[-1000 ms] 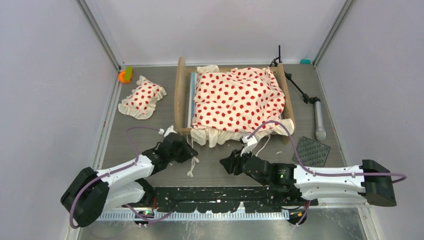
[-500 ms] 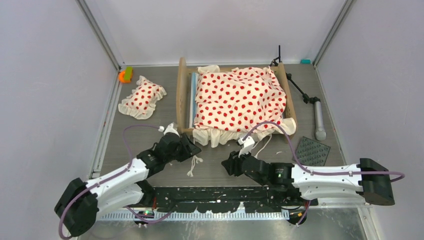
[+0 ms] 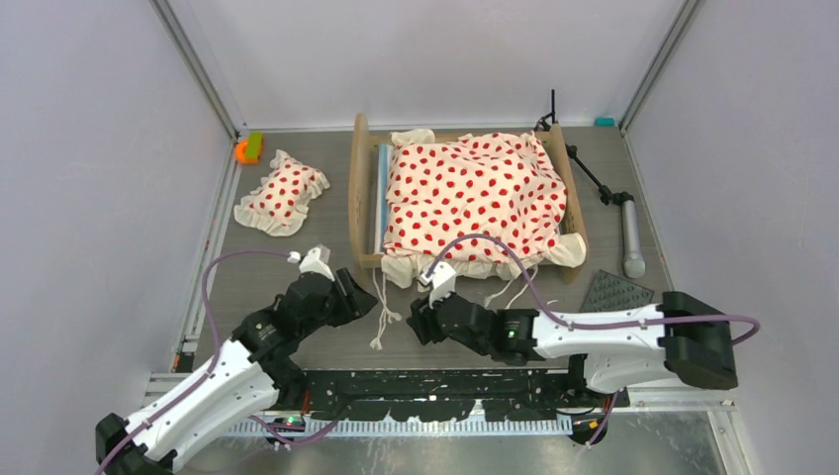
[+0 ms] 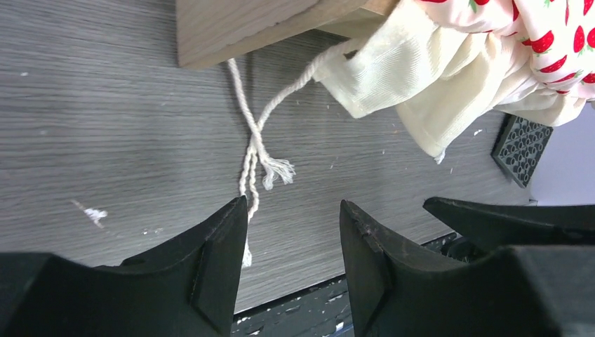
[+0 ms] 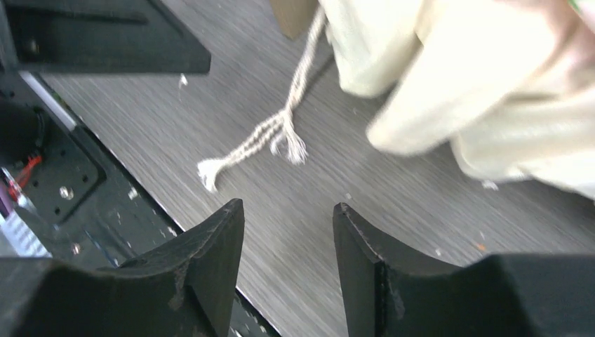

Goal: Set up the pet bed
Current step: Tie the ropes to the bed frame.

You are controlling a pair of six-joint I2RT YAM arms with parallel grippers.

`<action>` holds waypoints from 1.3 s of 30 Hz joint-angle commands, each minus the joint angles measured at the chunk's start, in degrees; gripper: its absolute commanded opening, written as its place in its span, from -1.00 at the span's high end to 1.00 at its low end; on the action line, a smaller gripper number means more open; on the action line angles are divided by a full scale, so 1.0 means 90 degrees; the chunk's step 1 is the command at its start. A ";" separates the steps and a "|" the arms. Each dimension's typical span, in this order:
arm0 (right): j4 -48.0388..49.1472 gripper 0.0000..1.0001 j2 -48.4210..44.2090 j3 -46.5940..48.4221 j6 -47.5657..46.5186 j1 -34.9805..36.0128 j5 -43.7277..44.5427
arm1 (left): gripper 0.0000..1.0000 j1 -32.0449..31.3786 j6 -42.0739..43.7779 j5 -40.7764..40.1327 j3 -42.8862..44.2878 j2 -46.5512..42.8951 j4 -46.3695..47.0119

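In front of the pet bed (image 3: 465, 193) only a narrow strip of bench (image 3: 319, 223) is free. The left gripper (image 3: 364, 295) and right gripper (image 3: 416, 322) sit near each other there, jaws parted and empty, with loose white cords (image 3: 382, 319) lying between them. Left of the bed a pillow (image 3: 282, 193) takes the middle, and on the right a tripod stand (image 3: 615, 210) and studded mat (image 3: 615, 297) crowd the passage

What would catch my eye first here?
The little wooden pet bed, back centre, heaped with cream bedding dotted red. A matching pillow lies apart to its left. The left pincer and the right pincer hover open over loose white strings beside it.
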 commanded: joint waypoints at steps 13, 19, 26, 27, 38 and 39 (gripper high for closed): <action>0.0982 -0.16 0.2927 0.1744 -0.0158 -0.0139 0.0296 | -0.08 -0.0019 0.0291 -0.1113 0.0503 -0.1427 -0.2001; 0.1020 -0.09 0.3142 0.1714 -0.0120 -0.0292 -0.0143 | -0.10 -0.0019 0.0316 -0.1125 0.0471 -0.1523 -0.2087; 0.0948 -0.04 0.3388 0.1767 -0.0213 -0.0414 -0.0466 | -0.11 -0.0019 0.0337 -0.1174 0.0460 -0.1640 -0.2210; 0.0953 -0.04 0.3409 0.1769 -0.0215 -0.0433 -0.0470 | -0.11 -0.0019 0.0337 -0.1183 0.0451 -0.1661 -0.2240; 0.0941 0.07 0.3729 0.1838 -0.0412 -0.0486 -0.0693 | -0.13 -0.0019 0.0317 -0.1233 0.0438 -0.1758 -0.2281; 0.0921 0.11 0.3750 0.1846 -0.0435 -0.0484 -0.0729 | -0.13 -0.0019 0.0319 -0.1233 0.0441 -0.1747 -0.2294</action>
